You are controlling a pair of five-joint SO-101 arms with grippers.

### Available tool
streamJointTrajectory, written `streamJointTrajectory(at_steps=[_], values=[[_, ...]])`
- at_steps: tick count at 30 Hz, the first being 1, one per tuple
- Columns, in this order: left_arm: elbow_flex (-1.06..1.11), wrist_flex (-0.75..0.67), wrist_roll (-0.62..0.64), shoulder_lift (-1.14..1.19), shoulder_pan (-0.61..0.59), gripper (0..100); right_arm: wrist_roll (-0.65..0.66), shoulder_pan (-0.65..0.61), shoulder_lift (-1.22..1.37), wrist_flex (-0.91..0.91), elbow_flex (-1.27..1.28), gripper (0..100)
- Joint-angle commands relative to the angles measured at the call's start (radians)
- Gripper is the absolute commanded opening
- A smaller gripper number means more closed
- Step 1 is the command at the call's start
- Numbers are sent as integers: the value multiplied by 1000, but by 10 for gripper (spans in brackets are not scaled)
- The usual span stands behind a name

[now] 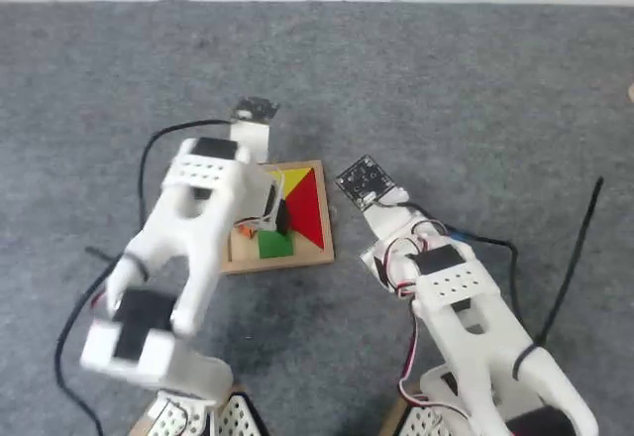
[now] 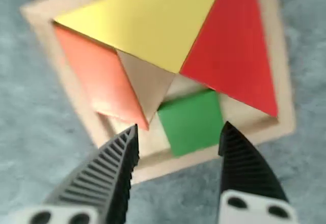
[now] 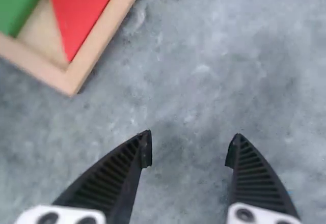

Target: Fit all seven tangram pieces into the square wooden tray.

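Four coloured pieces lay inside the one square wooden tray (image 2: 276,56): one yellow triangle (image 2: 147,20), one red triangle (image 2: 234,51), one orange piece (image 2: 97,76) and one green square (image 2: 191,122). The yellow and red triangles met along one edge, the orange piece lay against the yellow triangle, and the green square sat just beside the red triangle's tip. A plain wooden triangle lay between the orange piece, the yellow triangle and the green square, and bare wood showed along the rim beside the square. Two arms stood at the grey tabletop (image 3: 229,56), each with one tool. The left tool (image 2: 181,126) hung over the tray's edge nearest that arm, its two ribbed fingers (image 2: 119,168) spread wide and holding nothing; in its own wrist view the green square appeared between the fingertips, though whether they touched the tray could not be told. The right tool (image 3: 192,135) was likewise spread and empty, over bare tabletop near one corner of the tray but apart from it, on the red triangle's side. From the high view the tray sat between the two arms, partly under the left arm (image 1: 198,228).
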Motion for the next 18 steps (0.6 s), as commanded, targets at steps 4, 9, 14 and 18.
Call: streamJointTrajectory(at_steps=[4, 9, 14, 18], values=[[-24, -46, 20, 163, 21, 253, 14, 15, -36, -38, -2, 248], [1, -81, 20, 169, 80, 253, 14, 13, -36, -39, -2, 248], [-12, -11, 17, 127, 132, 252, 14, 18, -35, -73, 0, 248], [-8, 35, -32, 135, 117, 250, 14, 18, -35, -71, 0, 248]])
